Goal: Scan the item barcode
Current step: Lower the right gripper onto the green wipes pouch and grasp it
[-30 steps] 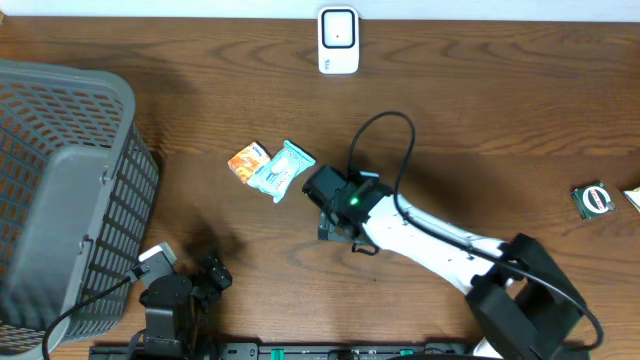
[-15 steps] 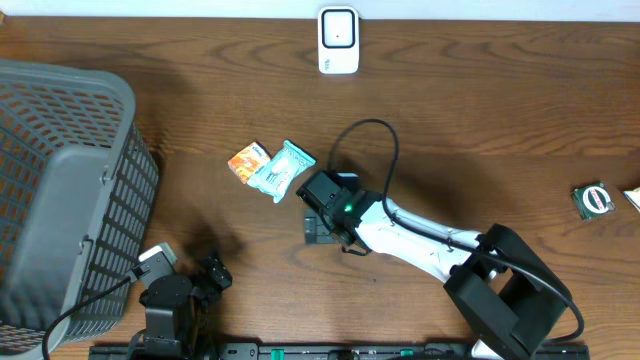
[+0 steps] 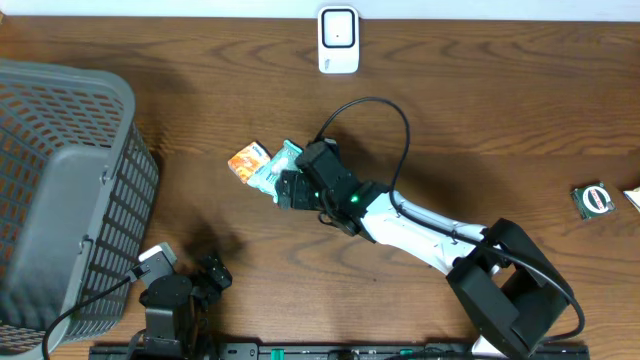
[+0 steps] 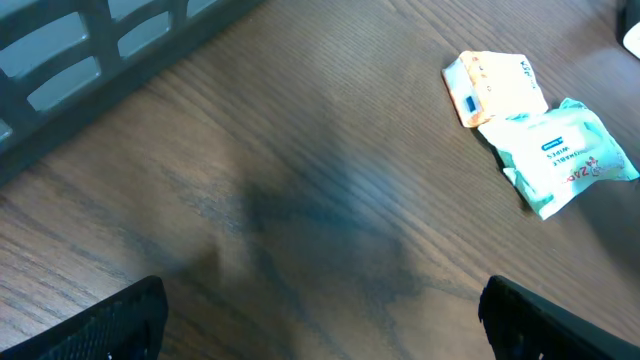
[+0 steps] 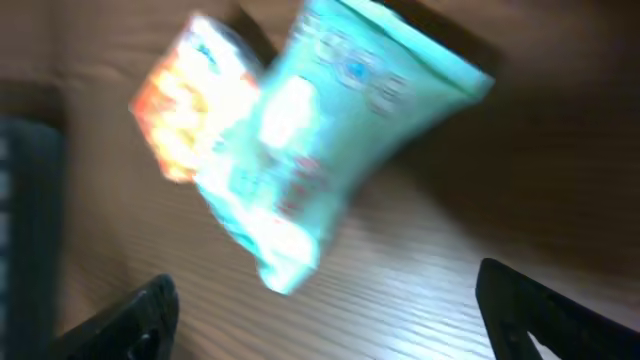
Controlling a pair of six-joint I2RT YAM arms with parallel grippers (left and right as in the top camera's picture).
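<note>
Nearest to the robot's side, the left tool (image 3: 212,272) rests low over the brown wooden worktop (image 3: 480,110). Its two fingers (image 4: 115,322) stand wide apart and there is nothing between them. Just beside it, on the left, stands a big grey mesh basket (image 3: 60,190). More toward the middle, the right arm reaches across the worktop, and the right tool (image 3: 290,188) is at the right edge of a teal wipes packet (image 3: 275,172). In the right wrist view this tool's fingers (image 5: 118,325) are also spread wide with nothing gripped, and the teal wipes packet (image 5: 320,140) lies flat just ahead of them. That picture is blurred, so I cannot tell whether a finger touches the packet. An orange packet (image 3: 247,160) lies on the packet's left side, touching it or partly under it. Both packets are near the middle of the worktop. Well apart from them, at the right edge, lies a small green square packet (image 3: 592,199). At the far edge stands a white scanner (image 3: 338,40), well apart from the packets.
</note>
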